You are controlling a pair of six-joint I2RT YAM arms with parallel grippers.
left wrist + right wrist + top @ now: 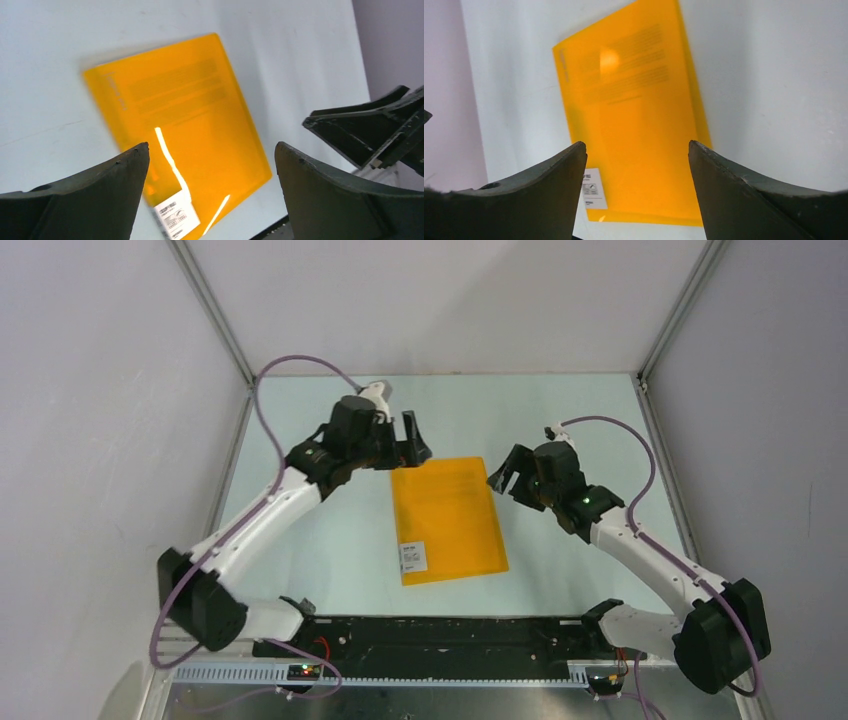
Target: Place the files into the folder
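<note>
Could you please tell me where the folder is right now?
In the top view the folder lies closed in the middle of the table, its far end between the left gripper and the right gripper.

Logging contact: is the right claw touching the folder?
Apart. The right wrist view shows the right claw open, hovering above the whole folder lying flat.

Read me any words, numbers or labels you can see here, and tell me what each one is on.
White label on the folder corner: print too small to read.
Text blocks showing through the folder cover: blurred, unreadable.
No other text can be made out.
</note>
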